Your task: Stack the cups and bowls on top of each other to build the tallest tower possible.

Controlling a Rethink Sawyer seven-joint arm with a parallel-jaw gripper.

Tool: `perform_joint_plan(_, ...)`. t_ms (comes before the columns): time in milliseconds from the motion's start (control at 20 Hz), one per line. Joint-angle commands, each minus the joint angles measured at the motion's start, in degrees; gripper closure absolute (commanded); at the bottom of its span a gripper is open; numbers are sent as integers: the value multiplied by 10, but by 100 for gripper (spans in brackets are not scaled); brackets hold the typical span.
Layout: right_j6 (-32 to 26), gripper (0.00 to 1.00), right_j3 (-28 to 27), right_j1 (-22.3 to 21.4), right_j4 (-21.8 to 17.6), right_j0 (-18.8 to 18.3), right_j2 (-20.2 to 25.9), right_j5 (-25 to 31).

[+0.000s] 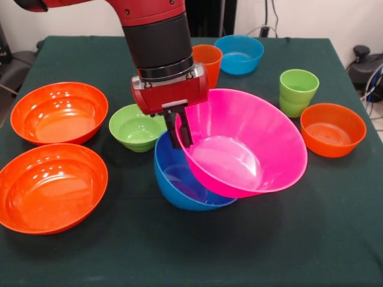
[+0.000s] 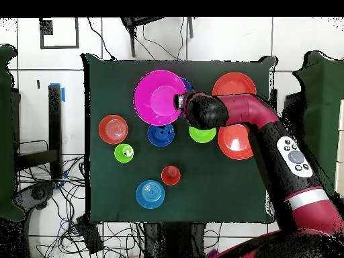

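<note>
Gripper [image 1: 183, 133] closed on the pink bowl's [image 1: 251, 143] rim, tilted over the large blue bowl [image 1: 179, 182]; all other bowls and cups remain unstacked.

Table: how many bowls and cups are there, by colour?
orange bowls: 3
blue bowls: 3
pink bowl: 1
lime green bowl: 1
lime green cup: 1
orange cup: 1
Total: 10
</note>
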Motion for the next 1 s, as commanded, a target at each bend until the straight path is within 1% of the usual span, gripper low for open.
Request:
perform_joint_plan(50,-163,100,-6,21,-48,-3,9,8)
perform_joint_plan(800,-149,100,-3,19,-45,-5,13,12)
perform_joint_plan(1000,-167,100,-6,21,-37,-13,20,29)
